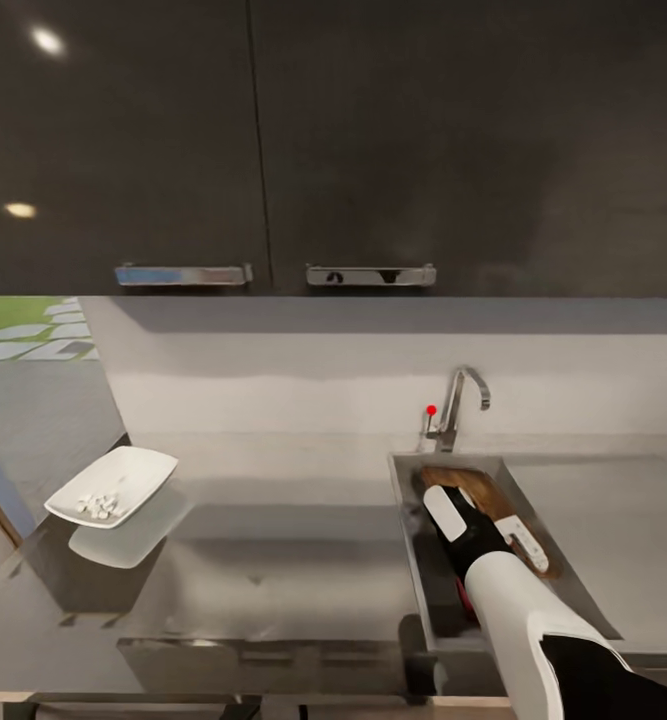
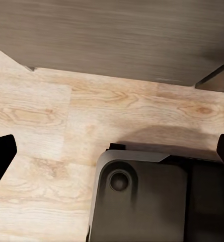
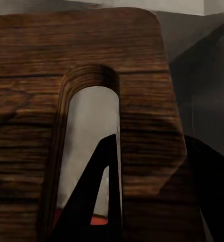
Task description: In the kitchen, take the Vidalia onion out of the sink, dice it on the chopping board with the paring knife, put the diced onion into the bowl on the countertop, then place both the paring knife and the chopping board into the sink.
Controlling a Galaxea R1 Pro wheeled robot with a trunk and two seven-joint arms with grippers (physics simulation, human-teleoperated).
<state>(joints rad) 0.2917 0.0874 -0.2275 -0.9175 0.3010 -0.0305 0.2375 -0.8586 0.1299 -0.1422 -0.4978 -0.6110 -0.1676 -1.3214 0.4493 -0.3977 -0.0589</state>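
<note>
The dark-brown chopping board (image 1: pixel 485 494) stands tilted inside the sink (image 1: pixel 573 560), by its left wall. My right gripper (image 1: pixel 439 492) reaches down into the sink. In the right wrist view the right gripper (image 3: pixel 151 140) is shut on the chopping board (image 3: pixel 91 45), one finger through the handle slot and the other past the edge. A small red patch (image 3: pixel 97 220) shows through the slot; I cannot tell if it is the paring knife. The white bowl (image 1: pixel 123 482) on the grey countertop (image 1: pixel 293 560) holds diced onion (image 1: pixel 98 505). My left gripper (image 2: pixel 113 151) hangs open over the wood floor.
A chrome faucet (image 1: pixel 460 398) with a red knob rises behind the sink. Dark wall cabinets (image 1: pixel 273 150) hang above the counter. The robot's dark base (image 2: pixel 142 201) sits below the left gripper, in front of dark lower cabinets.
</note>
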